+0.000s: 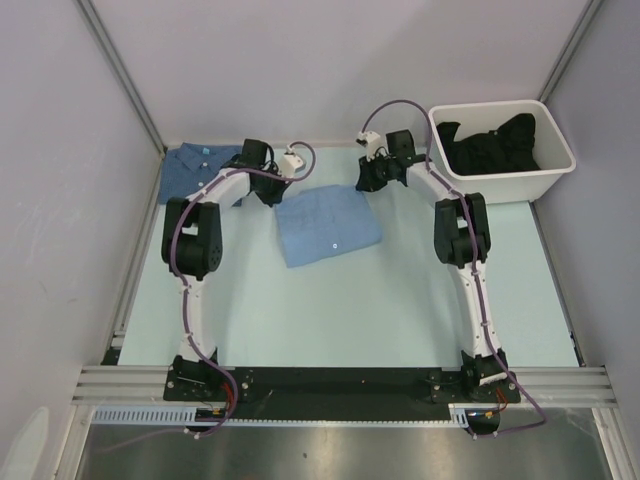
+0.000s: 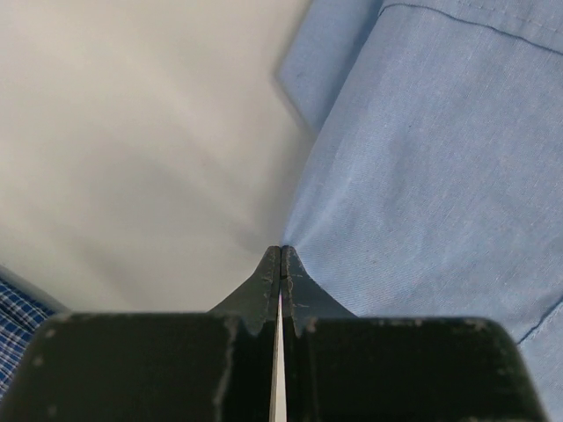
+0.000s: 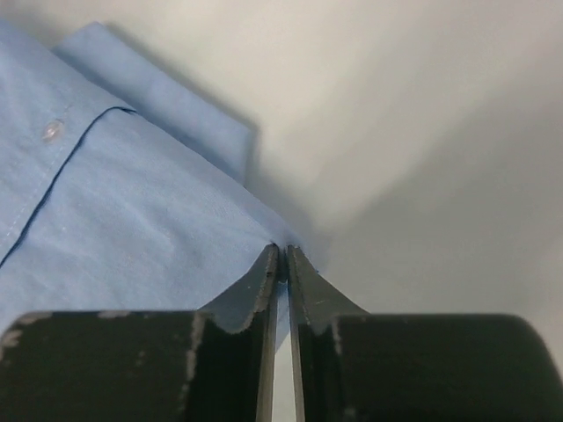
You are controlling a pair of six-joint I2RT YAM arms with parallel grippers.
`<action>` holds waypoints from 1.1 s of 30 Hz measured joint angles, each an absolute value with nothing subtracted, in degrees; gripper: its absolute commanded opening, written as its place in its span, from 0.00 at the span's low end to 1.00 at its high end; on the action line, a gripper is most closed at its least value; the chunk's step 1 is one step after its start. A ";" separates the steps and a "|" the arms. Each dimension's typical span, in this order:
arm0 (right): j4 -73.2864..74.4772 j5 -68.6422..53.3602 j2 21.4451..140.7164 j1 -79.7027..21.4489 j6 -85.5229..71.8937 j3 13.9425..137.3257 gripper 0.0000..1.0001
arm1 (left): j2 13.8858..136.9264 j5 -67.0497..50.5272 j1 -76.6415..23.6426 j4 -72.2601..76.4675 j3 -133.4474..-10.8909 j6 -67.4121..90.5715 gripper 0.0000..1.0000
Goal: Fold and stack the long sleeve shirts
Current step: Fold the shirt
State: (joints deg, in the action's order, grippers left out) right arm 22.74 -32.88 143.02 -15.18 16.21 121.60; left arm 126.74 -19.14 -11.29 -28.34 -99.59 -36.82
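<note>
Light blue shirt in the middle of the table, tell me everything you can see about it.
The light blue shirt is thin woven cloth with pale buttons and stitched seams, folded into a rough rectangle, lying flat and slightly skewed on the pale green table. The left gripper pinches its far left corner, the right gripper its far right corner, both closed on the cloth.

Bright diffuse light; soft shadow beside sky-blue shirt [image 3: 132, 220].
</note>
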 measured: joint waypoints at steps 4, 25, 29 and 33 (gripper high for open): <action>21.96 -30.61 143.63 -15.11 13.91 121.60 0.69 | 126.89 -17.65 -11.27 -28.42 -99.59 -35.70 0.03; 25.71 -48.99 116.75 -8.56 3.46 87.02 0.77 | 95.96 -41.28 -0.40 -17.98 -62.57 1.37 0.71; 24.21 -49.60 119.61 -9.28 4.84 82.78 0.76 | 97.32 -45.60 -1.41 -16.82 -53.39 6.26 0.71; 22.68 -51.68 122.02 -9.61 4.93 82.13 0.68 | 100.09 -46.87 -1.91 -16.32 -52.36 8.60 0.72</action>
